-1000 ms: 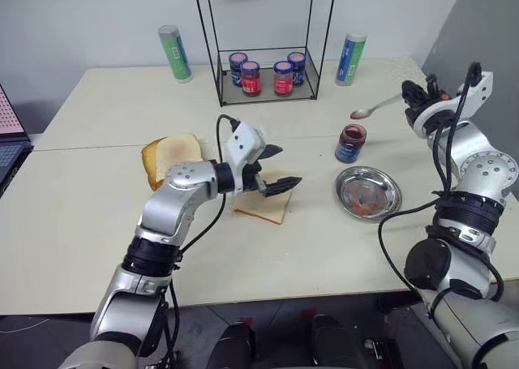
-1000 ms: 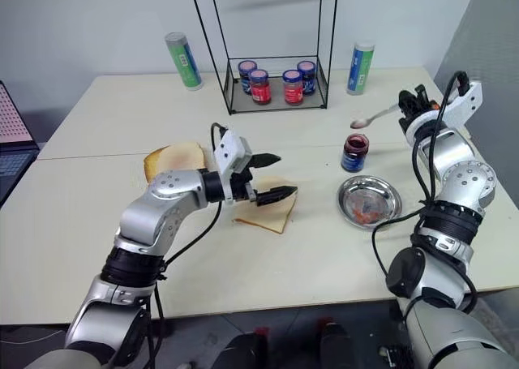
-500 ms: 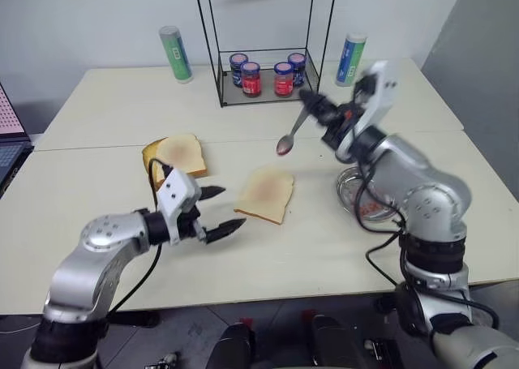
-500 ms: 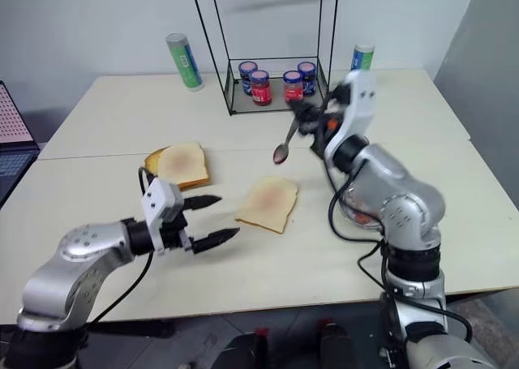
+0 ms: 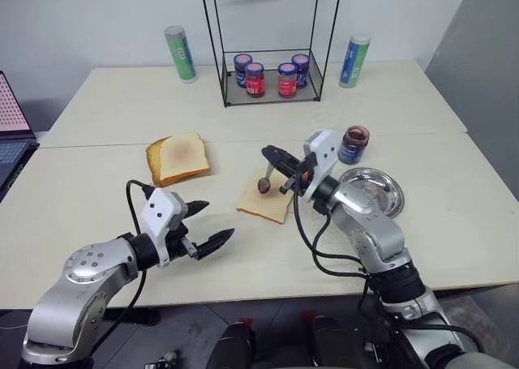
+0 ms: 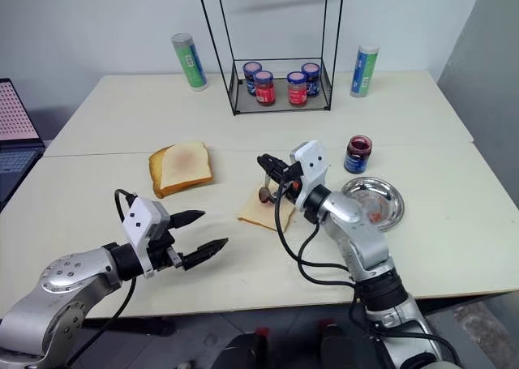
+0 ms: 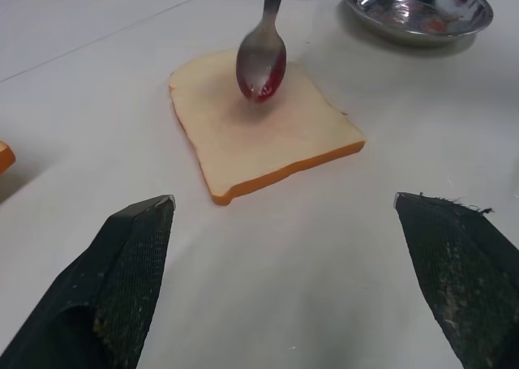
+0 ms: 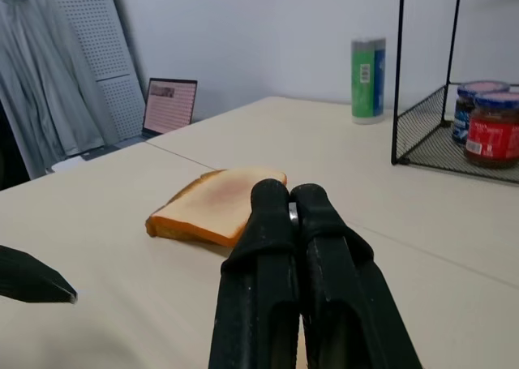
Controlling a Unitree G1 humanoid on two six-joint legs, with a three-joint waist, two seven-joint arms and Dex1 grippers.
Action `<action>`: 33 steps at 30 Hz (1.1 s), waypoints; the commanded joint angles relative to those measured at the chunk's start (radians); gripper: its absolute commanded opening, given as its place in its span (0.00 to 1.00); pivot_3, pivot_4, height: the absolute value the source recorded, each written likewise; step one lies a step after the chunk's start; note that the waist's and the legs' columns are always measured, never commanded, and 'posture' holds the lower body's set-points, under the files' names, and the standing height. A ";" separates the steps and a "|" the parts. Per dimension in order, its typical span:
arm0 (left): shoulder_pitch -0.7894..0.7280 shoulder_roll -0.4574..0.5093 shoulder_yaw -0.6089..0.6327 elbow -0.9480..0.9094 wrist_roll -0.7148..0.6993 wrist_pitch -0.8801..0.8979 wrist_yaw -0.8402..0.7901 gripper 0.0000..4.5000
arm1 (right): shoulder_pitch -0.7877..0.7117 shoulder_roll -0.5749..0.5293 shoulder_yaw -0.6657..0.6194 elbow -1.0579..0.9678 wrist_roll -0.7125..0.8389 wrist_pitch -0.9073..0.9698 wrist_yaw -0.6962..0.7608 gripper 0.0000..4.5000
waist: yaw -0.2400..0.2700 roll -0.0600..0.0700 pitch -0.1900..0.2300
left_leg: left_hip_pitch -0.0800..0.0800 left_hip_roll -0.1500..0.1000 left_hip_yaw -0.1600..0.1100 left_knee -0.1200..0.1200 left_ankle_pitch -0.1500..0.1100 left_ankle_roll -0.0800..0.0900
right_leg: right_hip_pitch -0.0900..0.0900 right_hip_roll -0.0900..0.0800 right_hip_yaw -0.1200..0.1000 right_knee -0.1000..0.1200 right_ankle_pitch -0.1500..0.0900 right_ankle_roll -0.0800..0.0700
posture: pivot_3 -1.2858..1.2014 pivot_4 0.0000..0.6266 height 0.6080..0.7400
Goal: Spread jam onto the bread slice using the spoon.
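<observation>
Spoon, jam-loaded in right jaws clamped shut, now over bread slice's 12 o'clock edge; left jaws empty, wide, withdrawn: spreading next.

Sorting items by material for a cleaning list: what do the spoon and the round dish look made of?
The spoon looks like polished metal, probably steel: silvery, mirror-like bowl smeared with red jam. The round dish also looks like steel: shiny grey with bright reflections.

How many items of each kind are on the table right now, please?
Bread slices: 3
Jam jars: 5
Cylindrical canisters: 2
Steel dish: 1
Wire rack: 1
Spoon: 1, held over the bread
Total: 13
</observation>
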 commanded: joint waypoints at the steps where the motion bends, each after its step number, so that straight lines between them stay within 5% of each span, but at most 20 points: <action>1: -0.014 0.009 0.027 -0.036 -0.022 0.000 0.015 1.00 | -0.004 0.037 -0.028 0.075 -0.036 -0.103 0.020 0.01 | 0.000 0.000 0.000 | 0.000 0.000 0.000 0.000 0.000 0.000 | 0.000 0.000 0.000 0.000 0.000 0.000 | 0.52 0.24 1.00; 17: -0.120 0.018 -0.016 0.007 -0.027 0.019 0.014 1.00 | -0.021 0.036 -0.098 0.229 -0.147 -0.311 0.006 0.01 | 0.005 0.000 0.000 | 0.000 -0.002 -0.001 0.000 0.000 0.000 | 0.001 0.000 -0.001 0.000 0.000 0.000 | 0.52 0.24 1.00; 29: -0.159 0.021 -0.037 0.033 -0.022 0.012 0.005 1.00 | -0.034 0.023 -0.134 0.120 -0.143 -0.253 -0.003 0.01 | 0.003 0.000 0.000 | 0.000 -0.002 -0.001 0.000 0.000 -0.001 | 0.000 0.000 0.000 0.000 0.000 0.000 | 0.52 0.24 1.00; 33: -0.171 0.016 -0.048 0.035 -0.021 0.013 0.009 1.00 | -0.046 0.079 -0.183 0.057 -0.027 -0.108 -0.039 0.01 | 0.002 0.000 0.000 | 0.000 -0.002 -0.001 0.000 0.000 -0.001 | 0.000 0.001 0.000 0.000 0.000 0.000 | 0.52 0.24 1.00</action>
